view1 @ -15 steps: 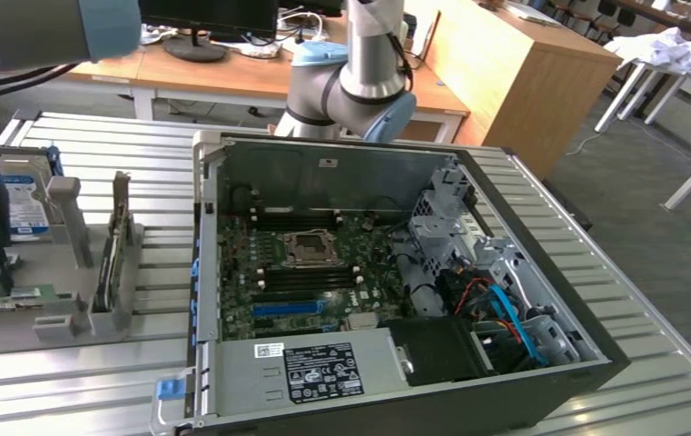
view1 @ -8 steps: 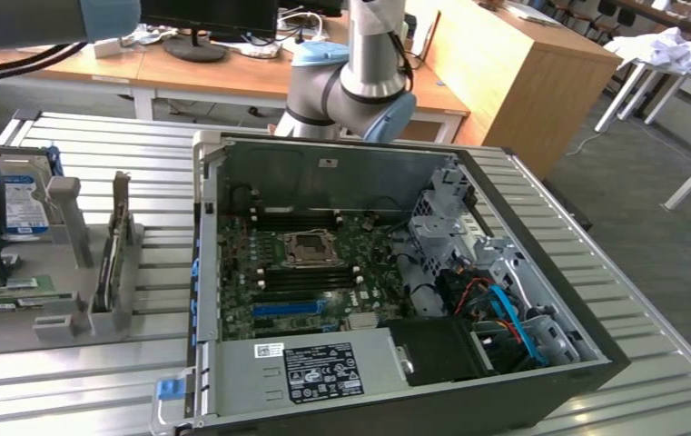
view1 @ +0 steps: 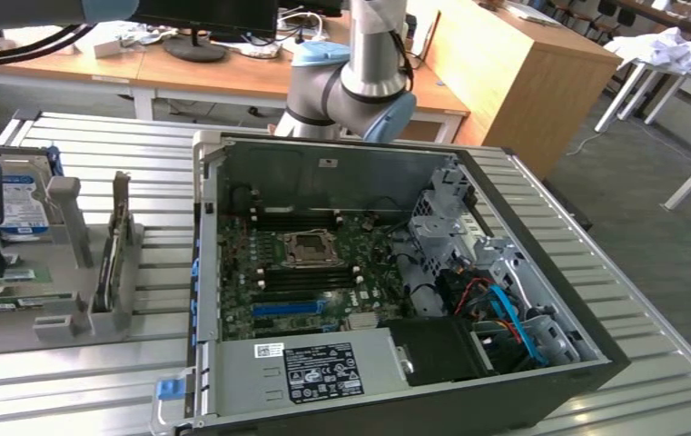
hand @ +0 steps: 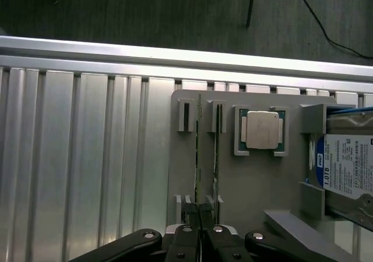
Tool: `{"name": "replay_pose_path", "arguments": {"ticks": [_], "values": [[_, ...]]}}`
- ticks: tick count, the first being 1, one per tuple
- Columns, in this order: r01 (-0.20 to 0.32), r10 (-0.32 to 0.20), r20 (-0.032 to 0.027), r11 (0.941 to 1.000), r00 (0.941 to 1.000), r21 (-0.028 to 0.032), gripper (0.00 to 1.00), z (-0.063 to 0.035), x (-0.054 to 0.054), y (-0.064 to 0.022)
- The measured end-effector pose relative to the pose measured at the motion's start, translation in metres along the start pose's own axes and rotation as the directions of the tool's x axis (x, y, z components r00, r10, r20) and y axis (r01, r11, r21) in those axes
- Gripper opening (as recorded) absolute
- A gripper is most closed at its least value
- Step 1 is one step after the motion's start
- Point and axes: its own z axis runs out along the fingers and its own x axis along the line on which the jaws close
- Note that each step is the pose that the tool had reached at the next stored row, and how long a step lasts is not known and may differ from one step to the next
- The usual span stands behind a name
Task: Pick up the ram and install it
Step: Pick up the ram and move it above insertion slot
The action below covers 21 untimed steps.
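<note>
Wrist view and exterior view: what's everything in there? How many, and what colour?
ram: two sticks, greenish, on edge in the holder's slots
processor chip: one, silver, holder pocket beside the ram
hard drive: one, silver, blue-white label, holder's end
holder: one, grey, on the table
computer case: one, black, open, mid-table
table: one, silver, ribbed
robot arm: one, grey-blue, behind the case
gripper: one, black, over one ram end

Even room light glares off the table slats; the computer case lies shadowed inside.
</note>
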Motion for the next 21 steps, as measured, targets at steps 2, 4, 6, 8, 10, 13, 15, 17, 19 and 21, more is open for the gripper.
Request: {"name": "replay_pose_path", "arguments": {"ticks": [2, 4, 6, 8, 10, 13, 15, 17, 19, 21], "values": [[-0.002, 0.002, 0.0006, 1.0, 1.0, 0.0002, 0.12, -0.0033, 0.0, -0.0002], [-0.003, 0.003, 0.001, 1.0, 1.0, 0.0003, 0.12, -0.0067, 0.0, -0.0005], [-0.005, 0.005, 0.0014, 1.0, 1.0, 0.0005, 0.12, -0.0103, -0.001, -0.0008], [-0.007, 0.007, 0.0016, 1.0, 1.0, 0.0006, 0.12, -0.0142, -0.001, -0.001], [-0.008, 0.008, 0.0018, 1.0, 1.0, 0.0007, 0.12, -0.018, -0.001, -0.0012], [-0.011, 0.011, 0.0019, 0.9999, 0.9999, 0.0009, 0.12, -0.024, -0.002, -0.0014], [-0.013, 0.013, 0.0019, 0.9999, 0.9999, 0.0009, 0.12, -0.0285, -0.002, -0.0016], [-0.015, 0.015, 0.0021, 0.9999, 0.9999, 0.0012, 0.12, -0.0326, -0.002, -0.0017], [-0.016, 0.016, 0.0021, 0.9999, 0.9999, 0.0013, 0.12, -0.0363, -0.003, -0.0018], [-0.018, 0.018, 0.0023, 0.9998, 0.9998, 0.0014, 0.12, -0.0399, -0.003, -0.0019]]}}
